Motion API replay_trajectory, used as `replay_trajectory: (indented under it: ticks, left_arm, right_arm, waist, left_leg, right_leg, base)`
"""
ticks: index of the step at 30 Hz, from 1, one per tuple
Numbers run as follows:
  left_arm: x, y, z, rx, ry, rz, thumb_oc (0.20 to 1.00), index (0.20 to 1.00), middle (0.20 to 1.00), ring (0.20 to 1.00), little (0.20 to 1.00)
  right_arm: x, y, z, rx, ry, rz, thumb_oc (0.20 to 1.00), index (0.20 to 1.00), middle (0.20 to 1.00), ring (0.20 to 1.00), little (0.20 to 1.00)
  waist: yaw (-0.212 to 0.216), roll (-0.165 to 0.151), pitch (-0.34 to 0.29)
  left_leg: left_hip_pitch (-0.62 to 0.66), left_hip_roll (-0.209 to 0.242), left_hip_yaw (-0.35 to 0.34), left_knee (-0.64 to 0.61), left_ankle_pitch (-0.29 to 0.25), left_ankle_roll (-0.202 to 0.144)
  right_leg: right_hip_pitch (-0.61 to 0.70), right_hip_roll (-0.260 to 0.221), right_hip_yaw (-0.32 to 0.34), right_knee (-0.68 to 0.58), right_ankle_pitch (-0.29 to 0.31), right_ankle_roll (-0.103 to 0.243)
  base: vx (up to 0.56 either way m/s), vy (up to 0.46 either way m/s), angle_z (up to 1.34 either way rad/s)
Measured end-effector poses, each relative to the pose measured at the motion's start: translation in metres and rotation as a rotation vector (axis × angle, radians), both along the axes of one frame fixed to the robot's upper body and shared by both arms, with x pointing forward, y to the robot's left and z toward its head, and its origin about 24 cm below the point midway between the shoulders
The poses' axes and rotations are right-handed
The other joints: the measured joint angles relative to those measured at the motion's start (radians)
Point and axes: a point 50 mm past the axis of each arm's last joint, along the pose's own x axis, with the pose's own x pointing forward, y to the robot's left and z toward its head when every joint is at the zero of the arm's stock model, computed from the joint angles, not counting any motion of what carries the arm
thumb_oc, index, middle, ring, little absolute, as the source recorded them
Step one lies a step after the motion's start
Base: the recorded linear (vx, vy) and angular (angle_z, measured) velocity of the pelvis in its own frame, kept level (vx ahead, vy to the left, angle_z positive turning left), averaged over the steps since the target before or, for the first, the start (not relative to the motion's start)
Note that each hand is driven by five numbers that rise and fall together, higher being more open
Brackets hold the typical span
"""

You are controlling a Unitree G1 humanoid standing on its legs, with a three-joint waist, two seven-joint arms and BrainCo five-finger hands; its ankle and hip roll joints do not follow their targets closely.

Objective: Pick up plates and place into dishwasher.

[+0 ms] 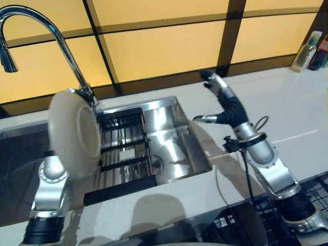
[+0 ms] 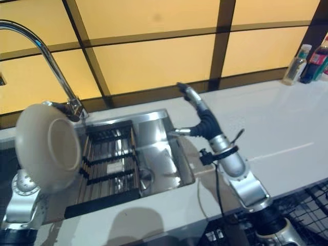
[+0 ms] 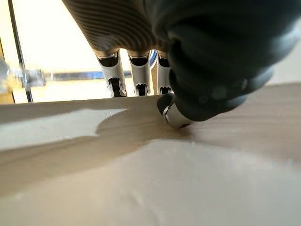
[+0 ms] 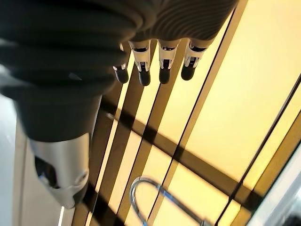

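Note:
A white plate (image 1: 74, 133) stands on edge in the air over the left part of the sink (image 1: 180, 134). Its underside is turned toward the basin. My left hand (image 3: 175, 115) is shut on it: the thumb presses the plate's face (image 3: 141, 179) and the fingers (image 3: 115, 75) reach over its rim. My right hand (image 1: 221, 88) is raised above the counter just right of the sink, fingers (image 4: 150, 66) straight and thumb spread, holding nothing. The black wire dishwasher rack (image 1: 246, 225) lies below the counter's front edge at the lower right.
A black slatted drying rack (image 1: 123, 148) sits across the sink's middle. The curved chrome faucet (image 1: 56, 36) rises behind the plate. Bottles (image 1: 307, 51) stand at the counter's far right, against the yellow panelled wall. White counter (image 1: 297, 113) stretches right of the sink.

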Motion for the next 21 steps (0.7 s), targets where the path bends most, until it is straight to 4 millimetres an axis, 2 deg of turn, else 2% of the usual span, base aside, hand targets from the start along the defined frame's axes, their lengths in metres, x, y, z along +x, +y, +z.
replay_trajectory:
  ticks: [5, 16, 21]
  left_arm:
    - [0.012, -0.025, 0.000, -0.092, -0.019, -0.034, 0.200, 0.200, 0.200, 0.200, 0.200]
    - [0.022, -0.060, -0.007, -0.228, 0.023, -0.132, 0.200, 0.200, 0.200, 0.200, 0.200]
    - [0.022, -0.061, -0.007, -0.257, 0.018, -0.083, 0.200, 0.200, 0.200, 0.200, 0.200]
  right_arm:
    - [0.001, 0.024, -0.003, -0.017, 0.037, 0.073, 1.000, 1.000, 1.000, 1.000, 1.000]
    - [0.006, 0.051, -0.011, -0.037, 0.117, 0.139, 1.000, 1.000, 1.000, 1.000, 1.000]
    - [0.008, 0.054, -0.006, -0.032, 0.101, 0.142, 1.000, 1.000, 1.000, 1.000, 1.000]
  waist:
    - [-0.001, -0.002, -0.001]
    - [-0.003, -0.003, -0.002]
    - [-0.003, -0.003, -0.002]
  left_leg:
    - [0.001, 0.001, -0.001, -0.002, 0.002, 0.000]
    - [0.017, 0.006, 0.000, -0.007, 0.002, 0.000]
    - [0.021, 0.007, -0.001, -0.008, 0.003, 0.000]
  right_leg:
    - [0.003, 0.001, -0.001, -0.006, 0.003, -0.001]
    - [0.030, 0.009, -0.002, -0.035, 0.017, -0.001]
    - [0.039, 0.011, -0.004, -0.045, 0.022, -0.001]
  base:
    - [-0.01, -0.001, 0.00]
    - [-0.01, -0.001, 0.00]
    - [0.00, 0.000, 0.00]
